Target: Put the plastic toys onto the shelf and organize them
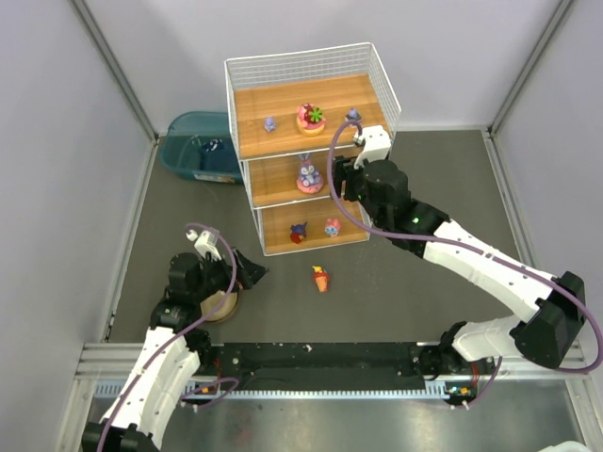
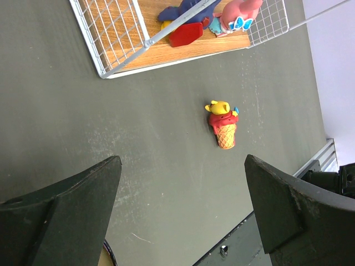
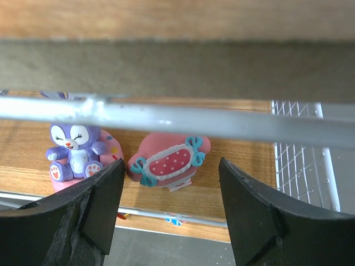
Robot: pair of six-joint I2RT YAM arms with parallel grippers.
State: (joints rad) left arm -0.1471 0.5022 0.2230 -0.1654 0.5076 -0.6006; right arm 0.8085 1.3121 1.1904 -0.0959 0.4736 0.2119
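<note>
My left fingers [image 2: 83, 194] are wide, empty, above the desk [image 2: 83, 111]; the cone [image 2: 223, 126] lies ahead, unshelved. Risk: off-centre closure flicks it away. On the shelf [image 1: 384, 85]: two toys [image 1: 299, 233] low, bunny [image 3: 72, 152] and candy [image 3: 169, 163] mid, three top. My right fingers [image 3: 94, 205], wide, face the candy; a nudge topples it. The bin [image 1: 177, 155] holds one small item.

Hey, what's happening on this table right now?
A two-armed robot is filling a stepped wire shelf. The right gripper, open and empty, faces a pink candy-shaped toy next to the purple bunny on the middle tier. The left gripper hangs open over the table, where an ice-cream-cone toy lies off the shelf.
</note>
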